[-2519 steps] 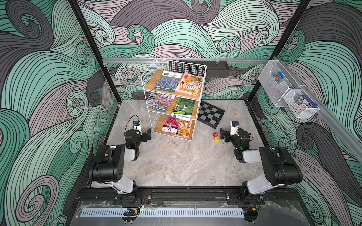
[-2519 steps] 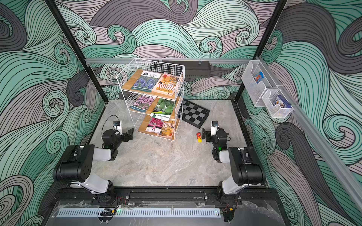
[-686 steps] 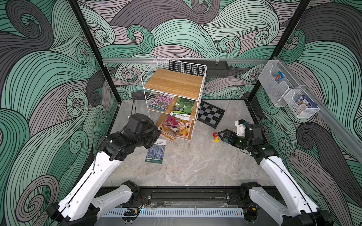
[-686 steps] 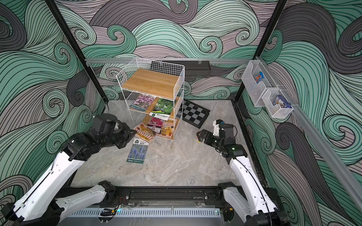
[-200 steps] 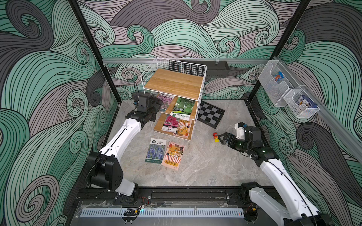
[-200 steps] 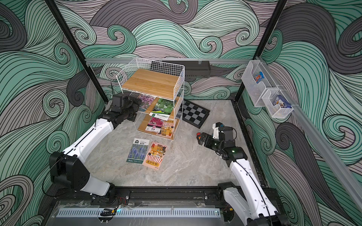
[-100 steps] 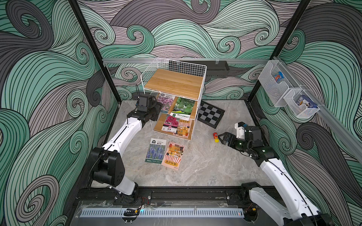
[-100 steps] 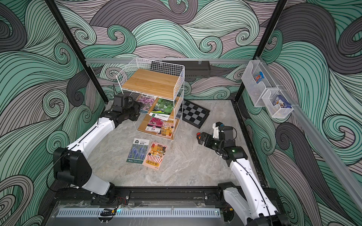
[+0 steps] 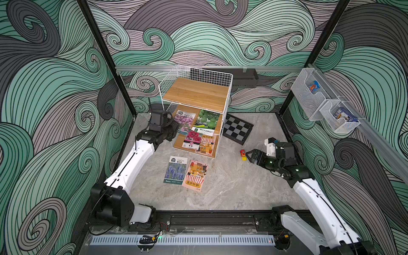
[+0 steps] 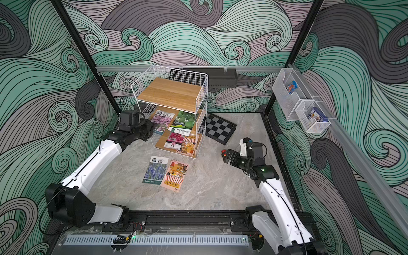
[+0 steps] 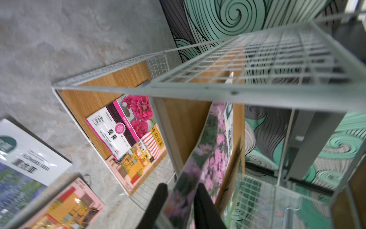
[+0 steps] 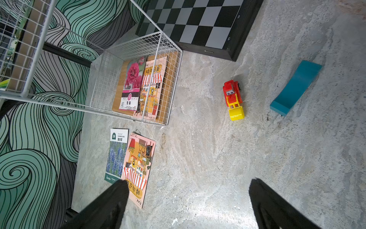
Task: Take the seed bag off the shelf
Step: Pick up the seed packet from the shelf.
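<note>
Left pincer (image 11: 179,200): closed on the near edge of the glossy pink-flower seed packet (image 11: 210,158).
Location: middle board of the white wire-grid shelf with wooden boards (image 9: 195,95).
Advice: draw it straight out, level, clear of the wire.
Right pincer (image 12: 188,198): wide open, empty.

The shelf (image 9: 195,95) is built of white wire grid and light wooden boards. The seed bag (image 9: 185,120) on its middle tier is printed with pink and lilac blossoms (its header strip is white). On the grey marbled table (image 9: 231,187), a lavender-blue packet (image 9: 177,170) and a salmon packet (image 9: 195,174) with red-and-white stripes are seen. The chessboard (image 9: 237,128) is checked black and grey; the toy (image 9: 243,154) is red and yellow. The walls (image 9: 55,88) are swirled in green, grey and mauve.
</note>
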Robot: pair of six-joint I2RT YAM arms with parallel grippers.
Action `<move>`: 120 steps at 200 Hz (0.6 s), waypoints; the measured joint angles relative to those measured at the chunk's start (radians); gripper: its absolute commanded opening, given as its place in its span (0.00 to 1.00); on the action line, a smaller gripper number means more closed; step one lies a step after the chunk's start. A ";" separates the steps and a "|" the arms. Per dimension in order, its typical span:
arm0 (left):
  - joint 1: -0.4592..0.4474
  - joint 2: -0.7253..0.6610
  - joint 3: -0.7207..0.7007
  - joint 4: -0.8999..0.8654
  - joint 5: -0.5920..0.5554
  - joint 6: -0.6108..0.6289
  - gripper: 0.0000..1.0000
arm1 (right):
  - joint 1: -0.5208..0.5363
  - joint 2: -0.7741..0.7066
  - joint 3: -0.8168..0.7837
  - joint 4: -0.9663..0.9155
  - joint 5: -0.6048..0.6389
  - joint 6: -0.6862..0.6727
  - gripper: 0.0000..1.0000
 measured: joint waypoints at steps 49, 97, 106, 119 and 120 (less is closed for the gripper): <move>0.004 -0.042 0.006 -0.047 0.010 0.010 0.00 | 0.002 -0.023 0.000 -0.010 0.000 0.004 0.99; 0.001 -0.304 -0.108 -0.139 0.042 -0.009 0.00 | 0.002 -0.034 0.000 -0.014 0.000 0.005 0.99; -0.006 -0.369 -0.150 -0.162 0.044 -0.018 0.00 | 0.002 -0.034 0.000 -0.014 0.000 0.005 0.99; -0.020 -0.451 -0.214 -0.190 0.046 -0.036 0.00 | 0.002 -0.032 0.000 -0.014 0.000 0.005 0.99; -0.021 -0.455 -0.218 -0.192 0.046 -0.037 0.00 | 0.002 -0.032 0.000 -0.014 0.000 0.004 0.99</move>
